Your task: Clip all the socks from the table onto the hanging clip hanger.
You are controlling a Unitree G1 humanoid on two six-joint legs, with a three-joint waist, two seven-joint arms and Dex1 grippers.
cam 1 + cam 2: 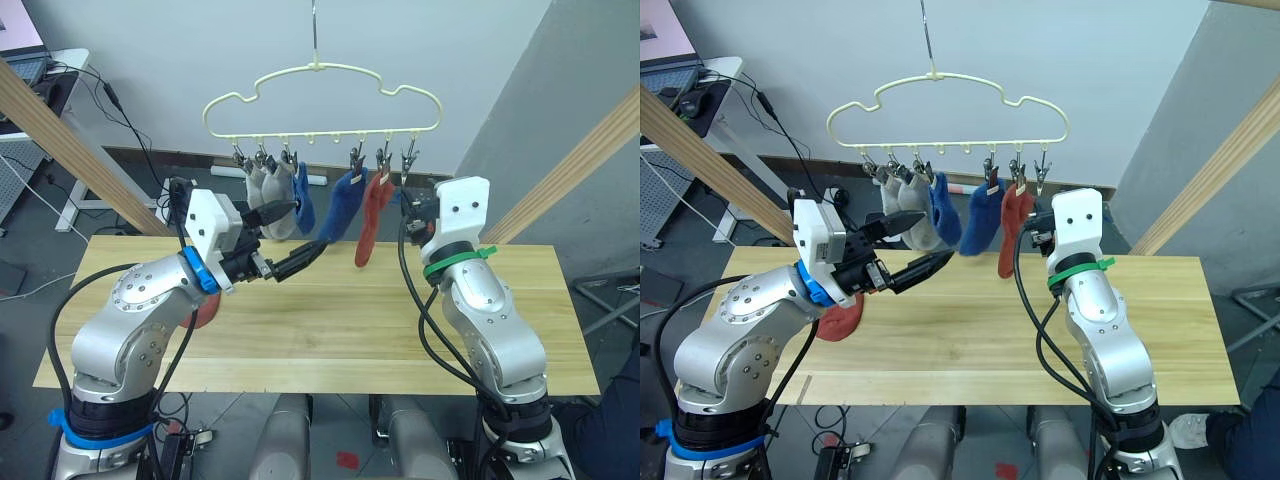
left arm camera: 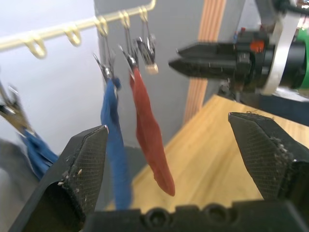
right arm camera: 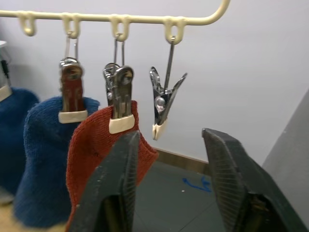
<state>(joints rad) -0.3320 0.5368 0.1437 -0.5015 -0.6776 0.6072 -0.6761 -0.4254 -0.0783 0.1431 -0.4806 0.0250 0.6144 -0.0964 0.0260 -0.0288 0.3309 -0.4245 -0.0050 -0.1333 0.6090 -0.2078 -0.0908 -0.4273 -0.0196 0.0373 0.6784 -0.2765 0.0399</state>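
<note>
— Left gripper (image 1: 908, 248): what has it got?
— Nothing; its fingers are spread wide, raised near the hung socks. The right gripper (image 3: 169, 188) is also open and empty, just below the free end clip (image 3: 163, 104).
— Socks?
— Five hang from the hanger (image 1: 320, 100); one red sock (image 1: 840, 320) lies on the surface (image 1: 400, 330), far left.

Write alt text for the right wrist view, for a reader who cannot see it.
An empty metal clip hangs from the end of the pale yellow clip hanger, above the open right gripper. Beside it, a rust-red sock and a blue sock hang clipped on the next two clips.
</note>
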